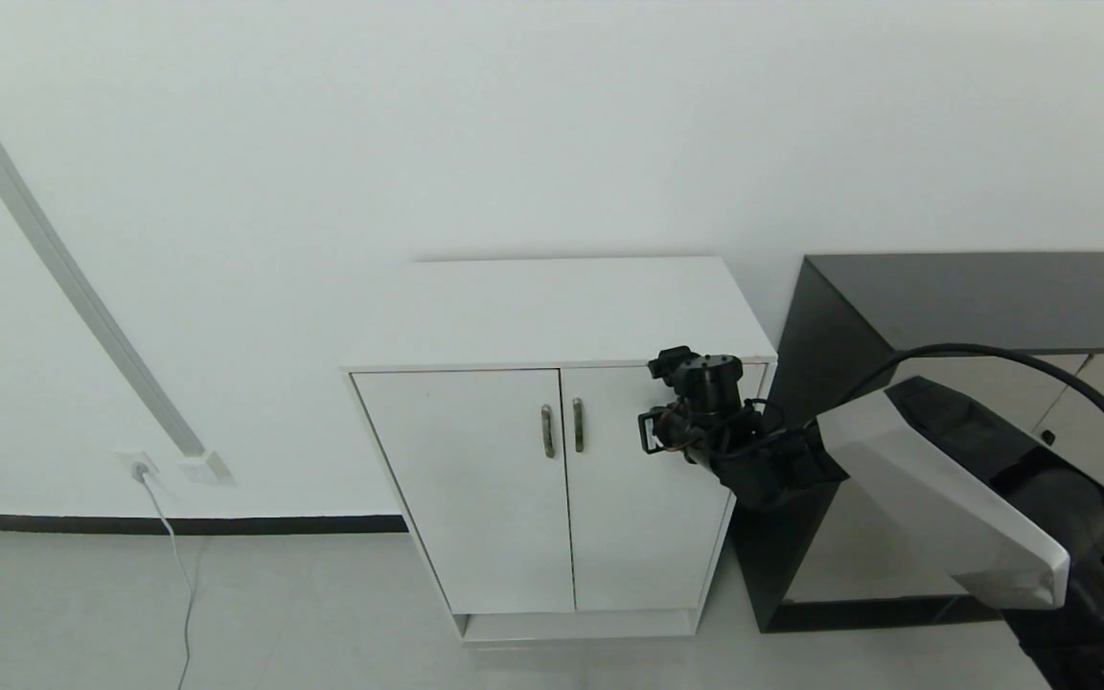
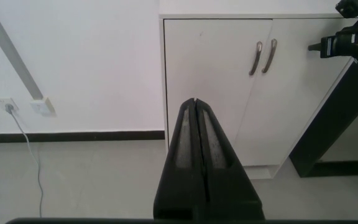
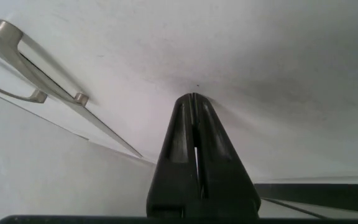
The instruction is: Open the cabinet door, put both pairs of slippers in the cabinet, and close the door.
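Observation:
The white cabinet (image 1: 552, 316) stands against the wall with both doors shut. Two metal handles (image 1: 562, 428) sit side by side at the middle seam. My right gripper (image 1: 653, 433) is shut with nothing in it, at the upper part of the right door (image 1: 643, 517), right of the handles. In the right wrist view its closed tips (image 3: 194, 98) are close against the door panel, and the handles (image 3: 33, 65) lie off to one side. My left gripper (image 2: 194, 106) is shut and holds nothing, well back from the cabinet (image 2: 216, 68) and high above the floor.
A dark cabinet (image 1: 945, 297) stands tight against the white cabinet's right side. A wall socket with a hanging cable (image 1: 137, 470) and a slanted conduit (image 1: 63, 268) are on the wall to the left. Bare grey floor (image 1: 274, 613) lies in front.

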Motion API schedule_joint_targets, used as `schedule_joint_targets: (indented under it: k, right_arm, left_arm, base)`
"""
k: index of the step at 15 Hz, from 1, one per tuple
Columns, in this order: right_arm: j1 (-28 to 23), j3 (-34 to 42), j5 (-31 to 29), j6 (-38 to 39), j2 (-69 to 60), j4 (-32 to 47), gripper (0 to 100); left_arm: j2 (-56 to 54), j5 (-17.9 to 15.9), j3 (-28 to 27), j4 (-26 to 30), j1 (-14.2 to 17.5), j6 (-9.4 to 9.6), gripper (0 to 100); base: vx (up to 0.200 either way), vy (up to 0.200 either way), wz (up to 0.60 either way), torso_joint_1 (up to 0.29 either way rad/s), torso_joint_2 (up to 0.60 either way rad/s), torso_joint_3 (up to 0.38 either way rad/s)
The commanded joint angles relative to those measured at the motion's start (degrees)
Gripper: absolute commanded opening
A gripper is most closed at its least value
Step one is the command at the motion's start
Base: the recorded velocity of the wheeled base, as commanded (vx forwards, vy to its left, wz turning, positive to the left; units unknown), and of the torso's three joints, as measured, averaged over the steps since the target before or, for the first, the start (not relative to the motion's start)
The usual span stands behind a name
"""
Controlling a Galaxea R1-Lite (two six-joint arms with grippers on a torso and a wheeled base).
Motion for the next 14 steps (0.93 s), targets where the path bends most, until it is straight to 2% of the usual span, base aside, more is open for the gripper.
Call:
schedule_joint_targets:
  k: [1, 4, 7, 14]
  right_arm:
    - [0.0, -0.1, 0.0, 0.0, 0.2, -0.1, 0]
    - [0.5, 1.6, -0.3, 0.5, -1.0, -0.4, 0]
    - [1.7, 7.5, -0.4, 0.6, -4.6, -1.4, 0]
    - [1.8, 33.7, -2.4, 0.6, -16.7, -15.4, 0]
  left_arm:
    - [0.1, 0.0, 0.0, 0.0, 0.0, -0.01, 0]
    - [0.1, 0.0, 0.0, 0.0, 0.0, 0.07, 0]
    - [0.1, 0.0, 0.0, 0.0, 0.0, 0.07, 0]
    - [0.1, 0.0, 0.0, 0.0, 0.0, -0.01, 0]
  base:
    - [0.000, 0.000, 0.00, 0.000, 0.00, 0.000]
    - [0.000, 0.000, 0.00, 0.000, 0.00, 0.000]
    - [0.000, 0.000, 0.00, 0.000, 0.00, 0.000]
    - [0.000, 0.000, 0.00, 0.000, 0.00, 0.000]
